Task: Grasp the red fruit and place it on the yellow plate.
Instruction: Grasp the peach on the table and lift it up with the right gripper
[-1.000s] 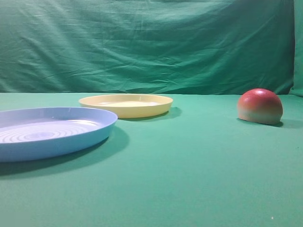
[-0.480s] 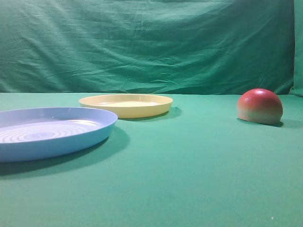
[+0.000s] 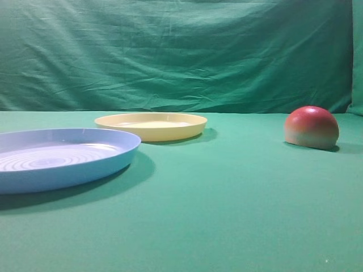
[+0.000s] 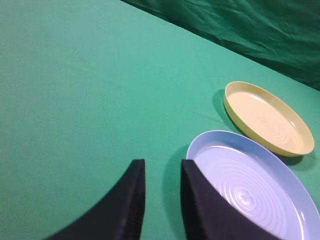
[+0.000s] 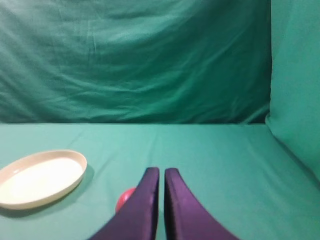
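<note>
The red fruit [image 3: 311, 127] sits flat side down on the green cloth [image 3: 227, 198], well right of the yellow plate [image 3: 151, 124], so nothing is grasped yet. The right gripper [image 5: 161, 175] hangs short of it, fingers nearly together and empty. The left gripper [image 4: 162, 172], slightly parted, idles beside the blue plate [image 4: 260, 190]. The fruit is a smooth dome, red fading to yellow-green below.

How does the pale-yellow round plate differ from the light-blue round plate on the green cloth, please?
The pale-yellow round plastic plate looks smaller across in the left wrist view than the light-blue round plastic plate. The yellow plate lies farther back in the high view; the blue plate sits nearer, cut by the left edge. The blue plate's floor shows bold concentric ridges; the yellow plate's shows only faint rings. Both are shallow, low-rimmed, empty and flat on the cloth.
</note>
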Robot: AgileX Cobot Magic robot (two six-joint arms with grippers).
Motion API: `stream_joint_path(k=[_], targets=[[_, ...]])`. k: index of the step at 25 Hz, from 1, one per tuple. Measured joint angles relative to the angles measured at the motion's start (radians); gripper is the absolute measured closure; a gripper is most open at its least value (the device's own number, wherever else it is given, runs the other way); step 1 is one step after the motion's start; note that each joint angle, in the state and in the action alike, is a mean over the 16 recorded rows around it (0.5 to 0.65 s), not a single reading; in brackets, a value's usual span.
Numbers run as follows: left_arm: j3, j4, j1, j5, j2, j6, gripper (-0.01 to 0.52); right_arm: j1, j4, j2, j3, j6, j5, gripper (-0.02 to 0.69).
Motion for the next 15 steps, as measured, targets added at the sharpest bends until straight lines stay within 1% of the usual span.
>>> stream_joint_path(k=[9, 15], targets=[[0.0, 0.0, 0.0, 0.0, 0.0, 0.0, 0.357, 0.004, -0.003, 0.44, -0.226, -0.054, 0.179, 0.665], [0.0, 0.0, 0.0, 0.0, 0.0, 0.0, 0.357, 0.049, -0.036, 0.692, -0.393, -0.094, 0.283, 0.665]])
